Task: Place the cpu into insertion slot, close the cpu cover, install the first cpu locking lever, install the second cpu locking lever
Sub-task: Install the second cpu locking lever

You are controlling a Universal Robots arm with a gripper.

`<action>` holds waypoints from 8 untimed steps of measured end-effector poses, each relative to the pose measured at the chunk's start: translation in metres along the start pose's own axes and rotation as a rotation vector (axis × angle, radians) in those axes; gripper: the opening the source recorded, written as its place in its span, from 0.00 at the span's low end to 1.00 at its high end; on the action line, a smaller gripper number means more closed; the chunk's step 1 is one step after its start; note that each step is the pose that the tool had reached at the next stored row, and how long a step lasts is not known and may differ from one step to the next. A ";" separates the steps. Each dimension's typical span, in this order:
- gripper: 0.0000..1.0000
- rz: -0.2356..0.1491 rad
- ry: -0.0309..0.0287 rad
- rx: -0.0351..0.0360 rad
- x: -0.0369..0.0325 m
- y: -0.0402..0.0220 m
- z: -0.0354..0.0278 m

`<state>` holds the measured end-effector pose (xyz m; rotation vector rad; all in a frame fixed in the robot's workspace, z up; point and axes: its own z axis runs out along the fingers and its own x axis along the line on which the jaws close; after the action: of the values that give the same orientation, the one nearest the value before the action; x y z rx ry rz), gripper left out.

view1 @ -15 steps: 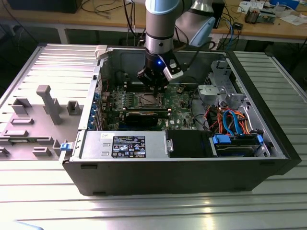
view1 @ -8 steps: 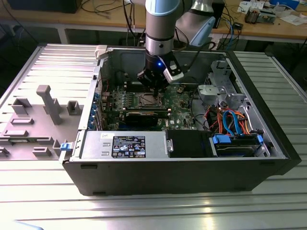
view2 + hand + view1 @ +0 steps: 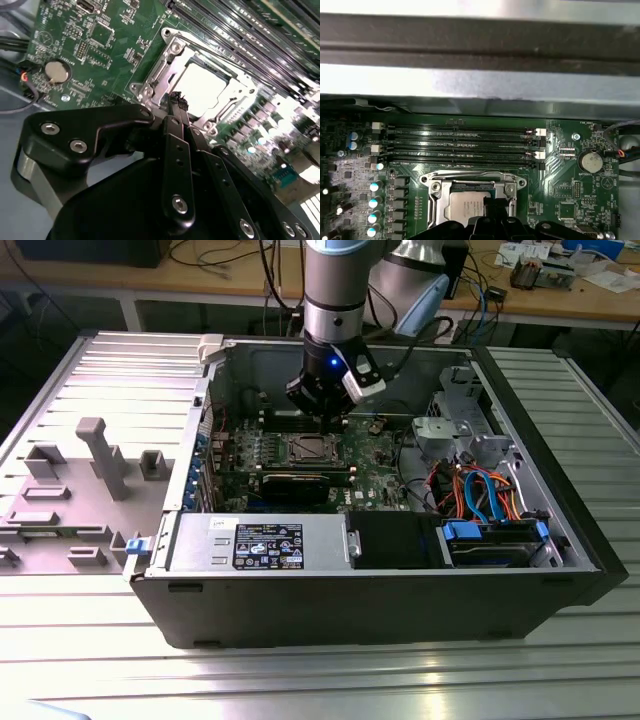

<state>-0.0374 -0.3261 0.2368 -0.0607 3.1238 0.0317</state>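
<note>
On the ribbed metal desk (image 3: 80, 640), grey fixture blocks (image 3: 95, 460) stand left of the open computer case (image 3: 400, 590). The gripper (image 3: 176, 102), jaws closed and empty, hovers at the cpu cover (image 3: 165, 65), shut over the seated cpu (image 3: 202, 85). Cluttered wooden bench (image 3: 560, 295) behind.

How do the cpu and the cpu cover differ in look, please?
The cpu is a solid, flat, pale metal square; the cpu cover is an open frame with a big window. The cpu sits inside the socket; the cpu cover lies around it, over its edges. Both are silvery and square, lying flat on the green board, just beyond the gripper.
</note>
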 end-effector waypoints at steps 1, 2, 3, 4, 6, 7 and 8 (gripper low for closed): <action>0.11 0.000 0.0084 0.0000 -0.0004 0.0000 -0.0029; 0.11 0.000 0.0095 -0.0004 -0.0003 -0.0002 -0.0030; 0.11 0.000 0.0098 -0.0002 -0.0004 -0.0009 -0.0030; 0.11 0.000 0.0100 -0.0002 -0.0003 -0.0017 -0.0028; 0.11 0.000 0.0108 0.0001 -0.0002 -0.0050 -0.0024; 0.11 0.000 0.0108 0.0004 -0.0001 -0.0059 -0.0023; 0.11 0.000 0.0109 0.0007 -0.0001 -0.0067 -0.0022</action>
<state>-0.0371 -0.3329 0.2388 -0.0608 3.1347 0.0303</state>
